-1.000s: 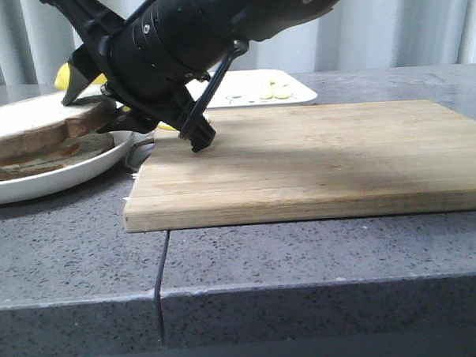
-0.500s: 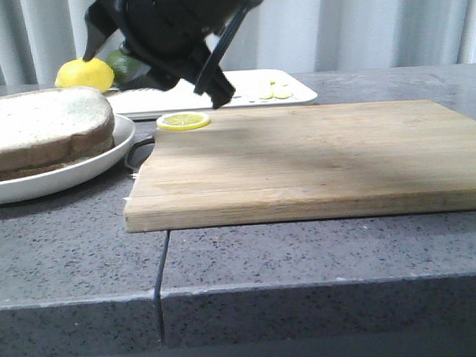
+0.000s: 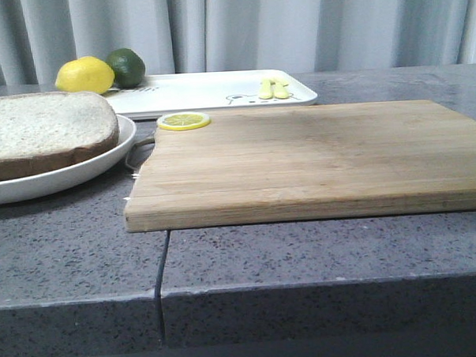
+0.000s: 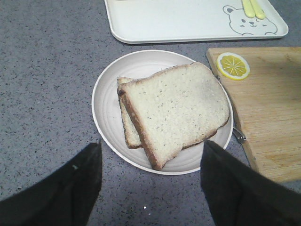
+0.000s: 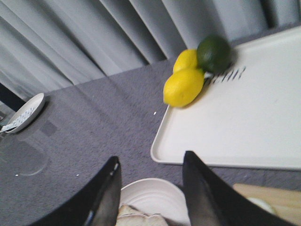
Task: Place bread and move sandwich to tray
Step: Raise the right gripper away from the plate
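No words, brand names or numbers can be read anywhere. The only sign is a small line drawing of a bear's face [image 4: 243, 21] printed on the tray [image 4: 178, 21], in the corner nearest the lemon slice [image 4: 233, 65]. In the right wrist view a row of short dark strokes [image 5: 229, 75] stands on the tray just beside the lime [image 5: 214, 53], too blurred to read as lettering.
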